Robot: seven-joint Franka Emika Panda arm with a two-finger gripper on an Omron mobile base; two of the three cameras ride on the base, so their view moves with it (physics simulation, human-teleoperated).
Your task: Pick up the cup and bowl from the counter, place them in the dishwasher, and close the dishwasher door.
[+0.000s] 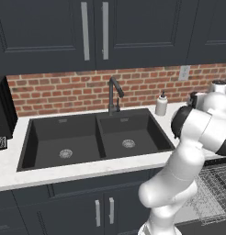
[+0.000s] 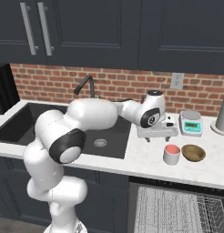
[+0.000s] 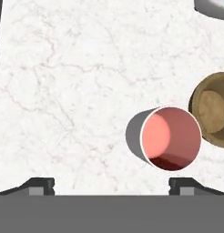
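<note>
The cup (image 2: 171,154), pale with a red-orange inside, stands upright on the white counter (image 2: 145,163), near its front edge. The brown bowl (image 2: 193,153) sits just right of it, almost touching. My gripper (image 2: 158,137) hangs open above the counter, a little left of and behind the cup, holding nothing. In the hand view I look straight down: the cup (image 3: 170,139) lies right of centre, above the right fingertip (image 3: 182,184), and the bowl (image 3: 214,109) is cut by the right edge. The dishwasher's wire rack (image 2: 177,209) sticks out below the counter. The dishwasher door is open, folded down under the rack.
A small kitchen scale (image 2: 191,123) and a tall grey vessel (image 2: 223,113) stand behind the bowl. The black double sink (image 1: 94,137) with its faucet (image 1: 114,94) lies to the left, a white pump bottle (image 1: 161,104) at its right corner. Brick wall and dark cupboards are behind.
</note>
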